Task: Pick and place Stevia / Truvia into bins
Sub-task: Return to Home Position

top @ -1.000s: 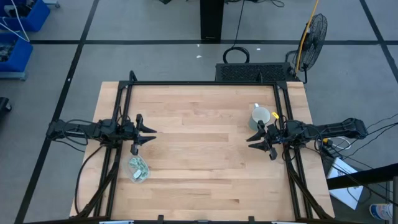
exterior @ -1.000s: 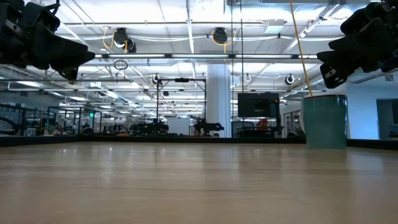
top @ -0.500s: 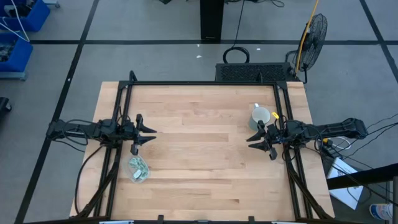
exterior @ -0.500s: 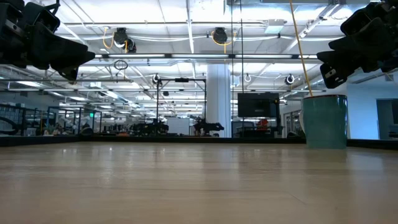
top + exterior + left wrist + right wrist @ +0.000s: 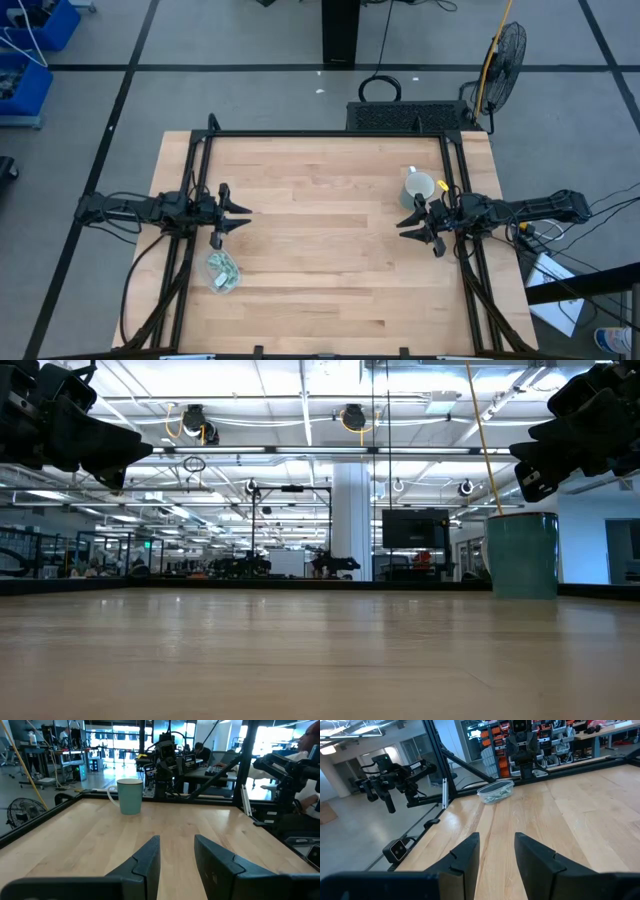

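The clear round tub (image 5: 223,271) stands on its base near the table's left near side, with pale green and white sachets (image 5: 225,268) lying inside it; the right wrist view shows the tub (image 5: 495,791) with the sachets (image 5: 497,793) far off. My left gripper (image 5: 243,218) hovers open above the table's left side, just beyond the tub; the left wrist view shows it (image 5: 176,851) with a gap between its fingers. My right gripper (image 5: 405,226) hovers open at the right side, near the mug, and shows open in its own wrist view (image 5: 496,847).
A pale teal mug (image 5: 419,186) stands at the far right of the table, seen also in the low view (image 5: 522,555) and the left wrist view (image 5: 129,796). A black frame (image 5: 320,133) runs around the table's edges. Bare wood lies between the arms.
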`<state>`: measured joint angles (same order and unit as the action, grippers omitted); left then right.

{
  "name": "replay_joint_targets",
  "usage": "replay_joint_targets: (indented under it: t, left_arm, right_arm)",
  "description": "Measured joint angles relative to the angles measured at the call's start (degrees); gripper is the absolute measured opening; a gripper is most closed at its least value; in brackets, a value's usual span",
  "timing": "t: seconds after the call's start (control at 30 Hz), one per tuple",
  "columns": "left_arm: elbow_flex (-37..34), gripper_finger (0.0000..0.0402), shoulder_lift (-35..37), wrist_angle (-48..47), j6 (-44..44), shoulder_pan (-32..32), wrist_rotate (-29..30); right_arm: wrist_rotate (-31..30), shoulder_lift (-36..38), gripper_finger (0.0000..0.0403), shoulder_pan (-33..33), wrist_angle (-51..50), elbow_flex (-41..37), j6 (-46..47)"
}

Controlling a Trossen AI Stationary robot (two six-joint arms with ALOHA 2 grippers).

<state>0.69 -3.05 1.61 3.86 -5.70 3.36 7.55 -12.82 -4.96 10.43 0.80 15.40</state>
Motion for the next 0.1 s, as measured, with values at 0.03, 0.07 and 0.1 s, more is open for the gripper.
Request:
replay_joint_targets:
  t: [0.03, 0.07, 0.1]
  left_arm:
    - [0.0, 0.0124, 0.0, 0.0, 0.0, 0.0, 0.0]
    - [0.0, 0.0124, 0.0, 0.0, 0.0, 0.0, 0.0]
    - [0.0, 0.0124, 0.0, 0.0, 0.0, 0.0, 0.0]
  right_arm:
    - [0.0, 0.0, 0.0116, 0.0, 0.0, 0.0, 0.0]
    - [0.0, 0.0, 0.0116, 0.0, 0.0, 0.0, 0.0]
    - [0.0, 0.0, 0.0116, 0.0, 0.0, 0.0, 0.0]
